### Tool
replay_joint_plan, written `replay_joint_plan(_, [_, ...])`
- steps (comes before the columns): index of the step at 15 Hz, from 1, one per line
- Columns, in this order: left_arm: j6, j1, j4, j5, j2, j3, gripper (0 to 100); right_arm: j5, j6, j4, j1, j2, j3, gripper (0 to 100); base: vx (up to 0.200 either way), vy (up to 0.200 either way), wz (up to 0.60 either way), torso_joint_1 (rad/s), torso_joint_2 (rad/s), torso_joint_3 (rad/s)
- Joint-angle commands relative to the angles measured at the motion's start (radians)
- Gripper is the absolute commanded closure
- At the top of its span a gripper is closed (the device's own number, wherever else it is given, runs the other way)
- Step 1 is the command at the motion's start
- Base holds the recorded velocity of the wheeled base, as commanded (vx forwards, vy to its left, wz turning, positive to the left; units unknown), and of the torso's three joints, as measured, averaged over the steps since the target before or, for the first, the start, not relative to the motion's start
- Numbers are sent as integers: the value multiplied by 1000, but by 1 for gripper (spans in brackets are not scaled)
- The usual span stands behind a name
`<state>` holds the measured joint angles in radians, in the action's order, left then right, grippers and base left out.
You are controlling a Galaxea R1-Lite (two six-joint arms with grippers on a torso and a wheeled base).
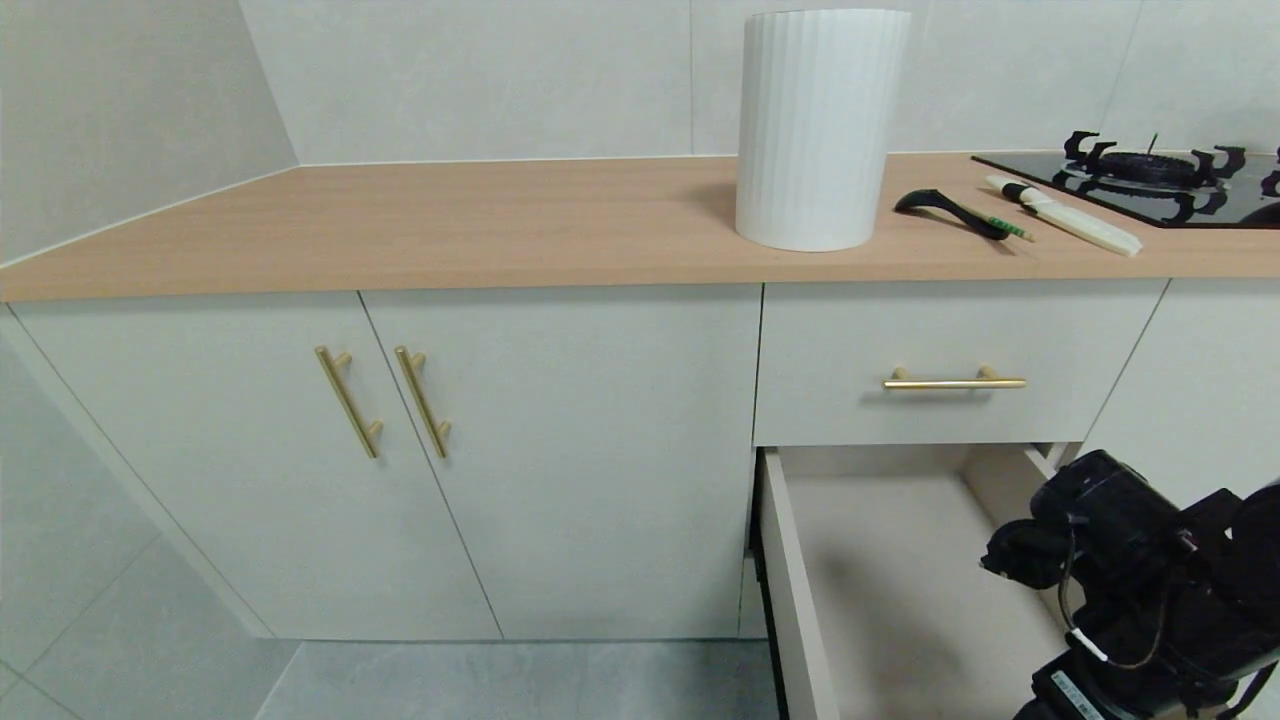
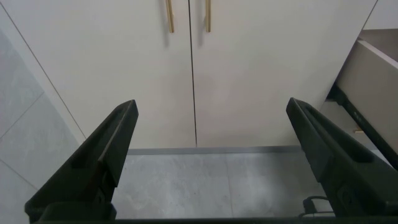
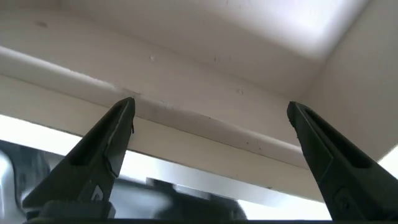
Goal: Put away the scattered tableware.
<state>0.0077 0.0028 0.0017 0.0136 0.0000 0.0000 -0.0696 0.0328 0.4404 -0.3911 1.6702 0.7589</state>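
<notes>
The tableware I'm after lies on the desk (image 1: 450, 220) toward its right end, near the front edge. A black spoon (image 1: 950, 210), a thin green-banded stick (image 1: 1012, 229) just beside it and a long white utensil (image 1: 1065, 217) sit between the white ribbed canister (image 1: 815, 130) and the hob (image 1: 1150, 175). My right end effector (image 3: 210, 106) hangs low at the open lower drawer (image 1: 790, 570), fingers spread wide with nothing between them. The left end effector (image 2: 211, 104) is also spread and empty, facing the cabinet doors (image 2: 193, 68) near the floor. I judge the fetch comes next. I'd bring the right arm out and up, clear of the closed upper drawer's handle (image 1: 955, 381) and the desk's front edge. Then I'd come down across the spoon's handle, keeping off the canister. As for containers, the open drawer shows a bare floor where I can see it, though my arm hides its right side. I can't see inside the canister.
</notes>
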Motion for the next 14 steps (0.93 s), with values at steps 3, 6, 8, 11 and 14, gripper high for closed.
replay_joint_plan(3, [0,0,0,0,2,0,0,-3,35,90,-42,2,7,0,0,0,0,0,0,0])
replay_joint_plan(6, [-2,0,0,-1,2,0,0,-4,47,118,-46,3,5,0,0,0,0,0,0,0])
replay_joint_plan(8, [0,0,0,0,2,0,0,-6,41,116,-46,11,17,0,0,0,0,0,0,0])
replay_joint_plan(11, [0,0,0,0,2,0,0,-4,-82,101,-40,3,106,0,0,0,0,0,0,0])
replay_joint_plan(14, [0,0,0,0,2,0,0,-9,-212,-52,-11,-17,138,0,0,0,0,0,0,0])
